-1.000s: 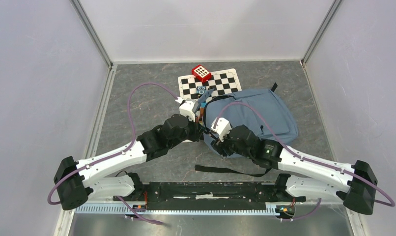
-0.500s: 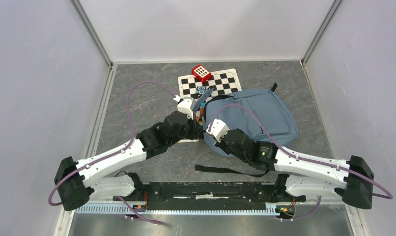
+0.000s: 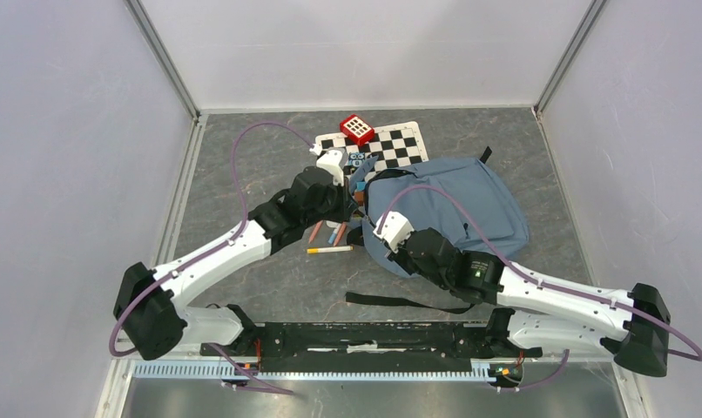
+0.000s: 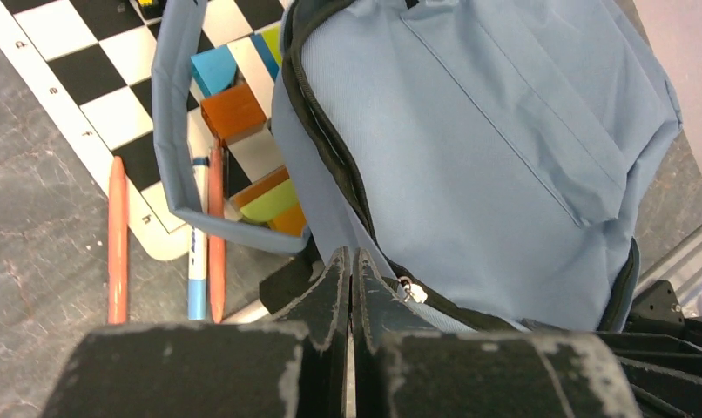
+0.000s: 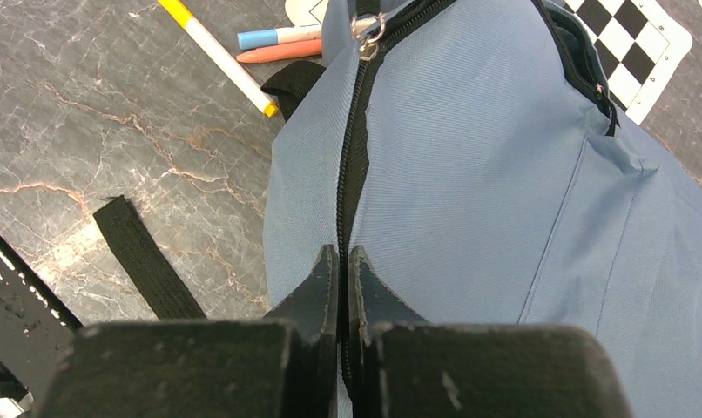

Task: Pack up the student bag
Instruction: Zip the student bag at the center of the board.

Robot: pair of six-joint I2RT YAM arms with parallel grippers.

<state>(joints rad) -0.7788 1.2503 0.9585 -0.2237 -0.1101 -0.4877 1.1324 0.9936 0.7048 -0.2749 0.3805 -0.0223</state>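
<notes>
The student bag (image 3: 452,202), a blue-grey backpack, lies flat right of centre. My left gripper (image 3: 354,198) is at its left edge, by the top opening. In the left wrist view its jaws (image 4: 351,258) are shut, with blue fabric drawn taut to the tips, next to a zipper pull (image 4: 406,289). My right gripper (image 3: 382,251) is on the bag's near-left part. Those jaws (image 5: 342,254) are shut along the black zipper line (image 5: 352,148), pinching the bag (image 5: 504,174) there.
Two orange pencils (image 3: 315,231), a blue marker (image 3: 337,233) and a white pen (image 3: 329,250) lie left of the bag. Behind it is a checkerboard (image 3: 391,144) with a red block (image 3: 357,129) and coloured blocks (image 4: 232,111). A black strap (image 3: 408,303) trails toward me.
My right gripper has shut on the bag's zipper line. The left arm has swung away from me, uncovering the pencils and pen on the table.
</notes>
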